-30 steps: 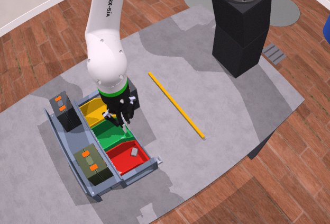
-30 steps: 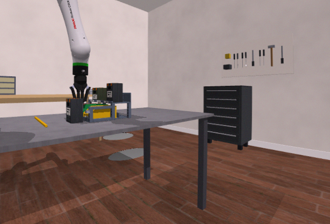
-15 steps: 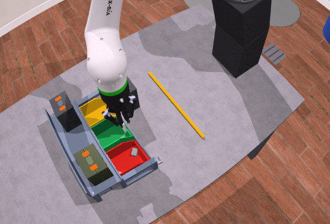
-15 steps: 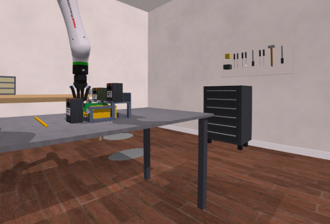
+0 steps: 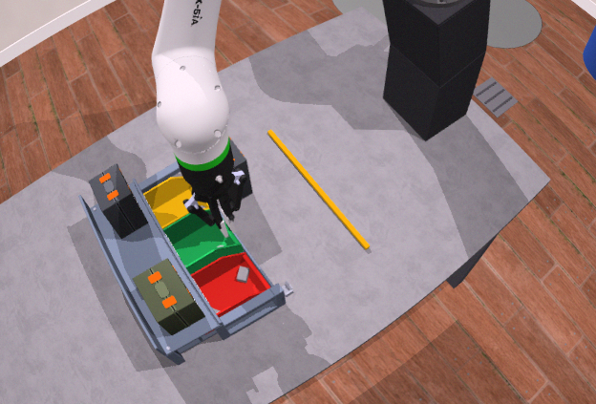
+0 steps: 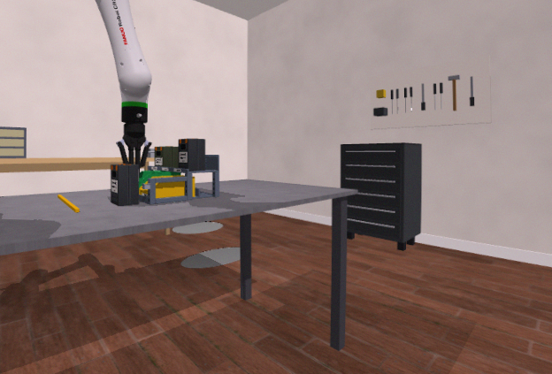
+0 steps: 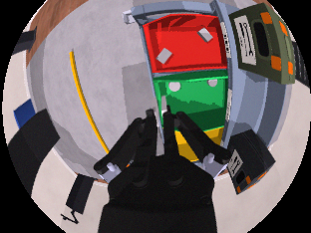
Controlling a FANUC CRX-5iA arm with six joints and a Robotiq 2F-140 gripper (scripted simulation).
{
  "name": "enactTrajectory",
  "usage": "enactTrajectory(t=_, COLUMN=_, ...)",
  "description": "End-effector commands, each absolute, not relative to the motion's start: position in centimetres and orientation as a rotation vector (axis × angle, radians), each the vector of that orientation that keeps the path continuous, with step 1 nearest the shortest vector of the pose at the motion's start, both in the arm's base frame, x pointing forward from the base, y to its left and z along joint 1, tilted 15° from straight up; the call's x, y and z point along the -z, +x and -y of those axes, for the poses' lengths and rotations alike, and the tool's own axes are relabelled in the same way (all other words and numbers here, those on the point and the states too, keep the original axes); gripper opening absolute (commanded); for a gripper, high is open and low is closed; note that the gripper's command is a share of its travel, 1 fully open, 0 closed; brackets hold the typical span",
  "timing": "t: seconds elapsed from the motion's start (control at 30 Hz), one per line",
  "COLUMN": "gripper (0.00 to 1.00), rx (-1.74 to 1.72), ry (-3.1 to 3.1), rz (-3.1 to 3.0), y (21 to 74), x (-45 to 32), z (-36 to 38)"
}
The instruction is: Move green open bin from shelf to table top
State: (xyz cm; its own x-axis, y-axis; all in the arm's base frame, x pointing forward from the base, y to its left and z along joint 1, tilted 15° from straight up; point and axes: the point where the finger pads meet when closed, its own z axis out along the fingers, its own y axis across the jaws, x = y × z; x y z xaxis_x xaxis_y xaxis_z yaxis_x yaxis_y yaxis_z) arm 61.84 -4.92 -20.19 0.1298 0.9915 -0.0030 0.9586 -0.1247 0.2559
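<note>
Two fingers of the gripper (image 5: 223,225) (image 6: 134,164) (image 7: 159,111) are nearly shut, with a thin wall of the green bin (image 5: 196,242) (image 6: 158,175) (image 7: 199,104) pinched between them, and the bin is tipped on the shelf (image 5: 253,310) (image 6: 189,186) (image 7: 174,6) at the top view's lower left.

shelf (image 5: 248,312) (image 6: 189,187) (image 7: 184,7): looking like painted metal, showing a smooth, matt blue-grey
bins: looking like smooth plastic, the green bin (image 5: 199,237) (image 6: 158,175) (image 7: 194,101) and red bin (image 5: 225,287) (image 7: 186,44) alike
table top (image 5: 377,165) (image 6: 257,192) (image 7: 110,44): appearing matt, mottled like concrete
floor (image 5: 497,324) (image 6: 184,323): resembling reddish-brown wood planks
arm (image 5: 191,95) (image 6: 134,70): wearing a smooth white shell
</note>
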Motion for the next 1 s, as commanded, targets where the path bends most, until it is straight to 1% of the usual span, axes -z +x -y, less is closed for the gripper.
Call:
enactTrajectory(t=0.0, gripper=0.00, rx=-0.249, ry=2.205, rz=-1.936, y=61.71, x=19.61, z=4.90)
enactTrajectory(t=0.97, gripper=0.00, rx=-0.249, ry=2.205, rz=-1.936, y=61.56, x=19.00, z=4.88)
